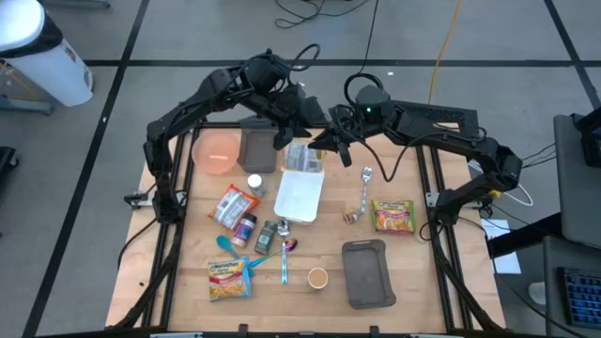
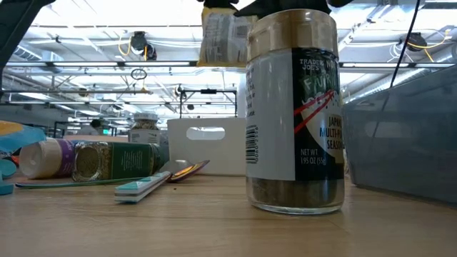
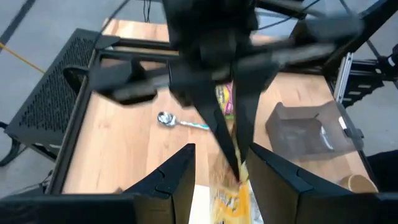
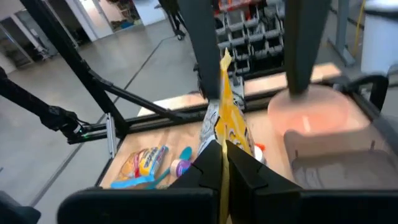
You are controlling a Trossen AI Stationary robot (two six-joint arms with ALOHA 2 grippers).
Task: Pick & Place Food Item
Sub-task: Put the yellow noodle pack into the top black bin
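A spice jar [image 2: 294, 107] fills the low view's centre on the surface [image 2: 214, 221]. Top centre of the high view, my right tool [image 1: 331, 139] pinches the yellow food packet [image 4: 225, 121] in mid-air; my left tool [image 3: 217, 171] straddles it, half-closed. Tugging both ways could tear it.

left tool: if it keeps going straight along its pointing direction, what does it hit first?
Most likely the yellow food packet, which sits between the left tool fingers and is pinched by the right tool facing it. Beyond that is the right tool itself. Depth is unclear.
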